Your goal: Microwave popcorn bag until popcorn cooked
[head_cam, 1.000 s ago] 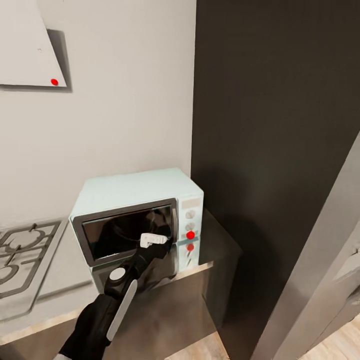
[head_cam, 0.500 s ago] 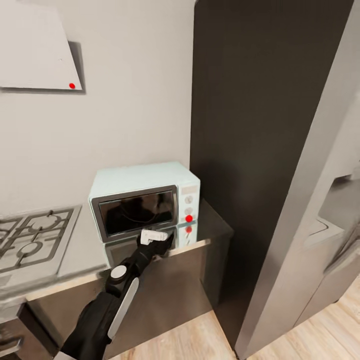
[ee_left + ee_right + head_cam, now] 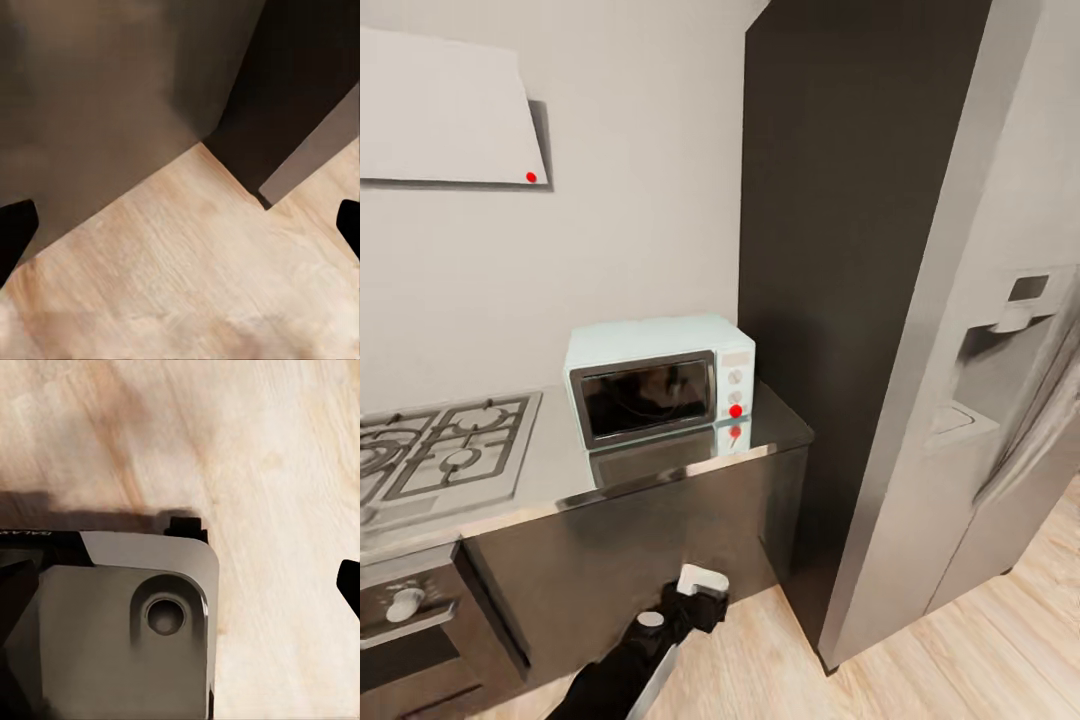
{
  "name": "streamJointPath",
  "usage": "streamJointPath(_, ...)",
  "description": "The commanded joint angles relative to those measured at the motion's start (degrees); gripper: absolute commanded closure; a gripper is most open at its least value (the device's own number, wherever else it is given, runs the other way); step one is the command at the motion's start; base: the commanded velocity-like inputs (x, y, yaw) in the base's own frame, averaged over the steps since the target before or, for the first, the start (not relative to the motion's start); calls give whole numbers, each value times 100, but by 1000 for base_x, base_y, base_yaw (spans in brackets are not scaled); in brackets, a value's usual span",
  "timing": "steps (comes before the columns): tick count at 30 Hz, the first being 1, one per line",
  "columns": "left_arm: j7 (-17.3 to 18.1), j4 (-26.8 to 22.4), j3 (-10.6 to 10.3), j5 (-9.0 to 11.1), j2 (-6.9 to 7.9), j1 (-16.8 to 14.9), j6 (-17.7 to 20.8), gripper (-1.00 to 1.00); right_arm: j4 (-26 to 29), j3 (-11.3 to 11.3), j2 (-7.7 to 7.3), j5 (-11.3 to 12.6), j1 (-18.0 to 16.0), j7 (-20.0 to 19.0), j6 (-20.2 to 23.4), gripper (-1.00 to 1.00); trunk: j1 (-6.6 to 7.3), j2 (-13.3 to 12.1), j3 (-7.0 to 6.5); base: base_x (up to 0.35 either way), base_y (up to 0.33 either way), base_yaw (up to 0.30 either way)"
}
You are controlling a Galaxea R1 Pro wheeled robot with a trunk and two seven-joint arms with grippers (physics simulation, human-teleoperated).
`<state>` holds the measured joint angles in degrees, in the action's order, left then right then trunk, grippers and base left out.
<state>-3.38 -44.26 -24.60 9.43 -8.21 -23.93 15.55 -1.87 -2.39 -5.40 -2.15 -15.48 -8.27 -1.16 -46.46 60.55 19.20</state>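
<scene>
While the left fingers gape over wood floor, microwave well above on countertop, right fingers' state unclear.

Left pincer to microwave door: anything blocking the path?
Nothing visible blocks it. The left pincer hangs low in front of the dark cabinet front, below the countertop edge. The microwave sits on top, door shut.

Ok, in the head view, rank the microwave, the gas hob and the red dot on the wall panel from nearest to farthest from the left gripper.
From the left gripper, in front of the cabinet:
1. Microwave, on the countertop above it.
2. Gas hob, up on the left; nearly level with the microwave, a close call.
3. Red dot, high on the wall.
</scene>
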Motion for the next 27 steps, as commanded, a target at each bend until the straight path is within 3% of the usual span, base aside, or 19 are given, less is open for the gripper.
streamJointPath(1, -40, 494, 23, 162, 12, -6, 7, -100, -15, -25, 2, -22, -8, -17, -5, -100, 4, 5, 5, -338, 0, 0)
streamJointPath(2, -40, 843, 77, 292, 19, -6, -7, -100, -15, -25, 0, -22, 3, -17, -2, -100, 4, 5, 5, -338, 0, 0)
streamJointPath(4, -20, 1947, 220, 870, 48, -6, -127, -100, -15, -25, 12, -22, 40, -17, 0, -100, 4, 5, 5, -338, 0, 0)
streamJointPath(6, -3, 3253, 268, 1510, 69, -6, -700, -100, -15, -25, 19, -22, 51, -17, 4, -100, 4, 5, 5, -338, 0, 0)
streamJointPath(7, 4, 3756, 272, 1646, 66, -6, -990, -100, -15, -25, 20, -22, 52, -15, 7, -100, 4, 5, 5, -338, 0, 0)
streamJointPath(9, 15, 4208, 278, 1759, 72, 8, -1228, -100, -15, -25, 26, -22, 53, -11, 15, -100, 4, 5, 5, -335, 0, 0)
streamJointPath(12, 20, 4401, 280, 1809, 185, 28, -1336, -100, -15, -24, 26, -22, 53, -15, 10, -100, 4, 5, 5, -109, 0, 0)
streamJointPath(14, 21, 4416, 280, 1816, 223, 98, -1353, -100, -15, -25, 26, -22, 53, -15, 14, -100, 4, 5, 5, -23, 0, 0)
streamJointPath(19, 21, 4423, 280, 1815, 240, 856, -1394, -100, -15, -19, 30, -22, 81, -17, 20, -100, 4, 5, 5, -2, 0, 0)
streamJointPath(27, 21, 4417, 294, 1828, 224, 933, -1408, -100, -15, -20, 12, -22, 114, -18, 132, -100, 4, 5, 5, 0, 0, 62)
